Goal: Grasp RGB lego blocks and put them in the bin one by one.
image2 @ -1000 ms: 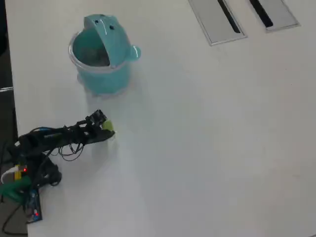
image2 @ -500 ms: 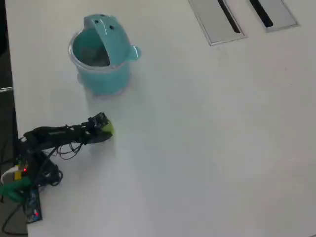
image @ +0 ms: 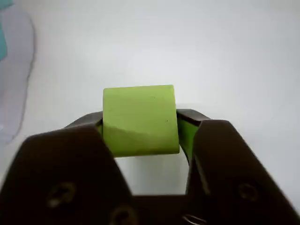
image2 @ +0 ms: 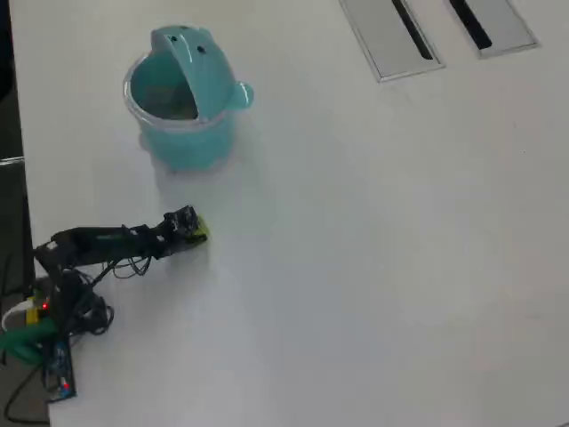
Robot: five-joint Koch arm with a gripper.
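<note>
A yellow-green lego block (image: 139, 119) fills the middle of the wrist view, held between my gripper's (image: 139, 123) two dark jaws, which are shut on its sides. In the overhead view the gripper (image2: 197, 231) with the yellow-green block (image2: 200, 230) hangs at the left of the table, below the bin. The bin (image2: 182, 133) is a round teal pot with its lid flipped up, standing at the upper left. A sliver of teal at the wrist view's top left edge is the bin (image: 2, 33). No red or light blue block shows.
Two grey slotted panels (image2: 391, 37) lie in the table at the top right of the overhead view. The arm's base and cables (image2: 53, 329) sit at the table's left edge. White tabletop (image2: 373, 267) spreads to the right.
The gripper with the yellow-green block has barely shifted in the overhead view. The arm looks no more stretched out or raised.
</note>
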